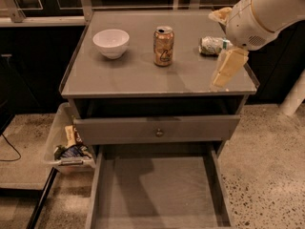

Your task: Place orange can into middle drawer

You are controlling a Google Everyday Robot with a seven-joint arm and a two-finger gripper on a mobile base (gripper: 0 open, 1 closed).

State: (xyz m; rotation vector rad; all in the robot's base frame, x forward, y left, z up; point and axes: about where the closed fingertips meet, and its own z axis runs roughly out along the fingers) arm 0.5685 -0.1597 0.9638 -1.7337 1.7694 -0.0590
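The orange can (163, 46) stands upright on the grey cabinet top (143, 75), near the middle and toward the back. The middle drawer (157, 190) is pulled out below; its flat floor is bare. My gripper (224, 42) hangs over the right side of the cabinet top, to the right of the orange can and apart from it. Its pale fingers (228, 67) are spread, open and empty, close by the white-and-green dented can (212, 46).
A white bowl (111, 42) sits on the left of the cabinet top. A grey drawer front with a round knob (158, 132) is above the open drawer. A clear bin of snack packets (66, 144) stands on the floor at the left.
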